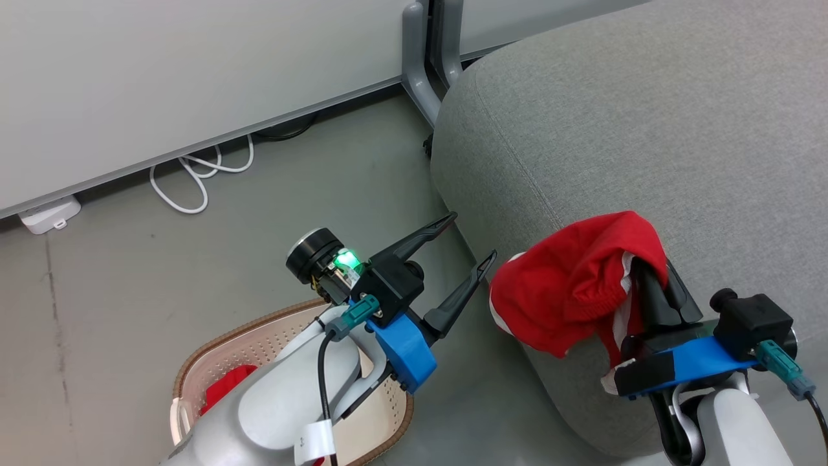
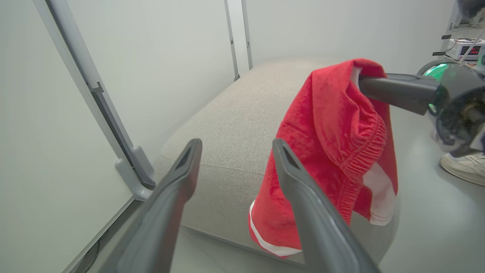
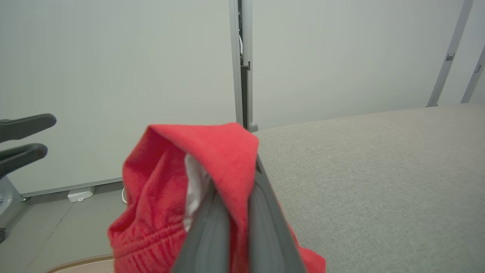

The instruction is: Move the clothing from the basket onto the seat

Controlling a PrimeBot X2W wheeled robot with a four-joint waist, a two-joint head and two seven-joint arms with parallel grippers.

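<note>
A red garment (image 1: 572, 285) with white trim hangs from my right gripper (image 1: 647, 268), which is shut on it above the front edge of the grey seat (image 1: 647, 129). The same garment (image 2: 333, 151) drapes over that gripper's fingers (image 2: 394, 91) in the left wrist view, and in the right wrist view the cloth (image 3: 178, 204) covers the fingertips (image 3: 242, 189). My left gripper (image 1: 469, 239) stands open and holds nothing, above the floor just left of the seat. The cream basket (image 1: 259, 349) sits at the lower left, partly under my left arm, with a second red garment (image 1: 226, 385) inside.
A white partition wall (image 1: 162, 77) with grey metal feet (image 1: 420, 71) runs along the back. White cable loops (image 1: 194, 178) and a white power box (image 1: 48, 215) lie on the floor beneath it. A person's shoe (image 2: 464, 167) shows at the right in the left wrist view.
</note>
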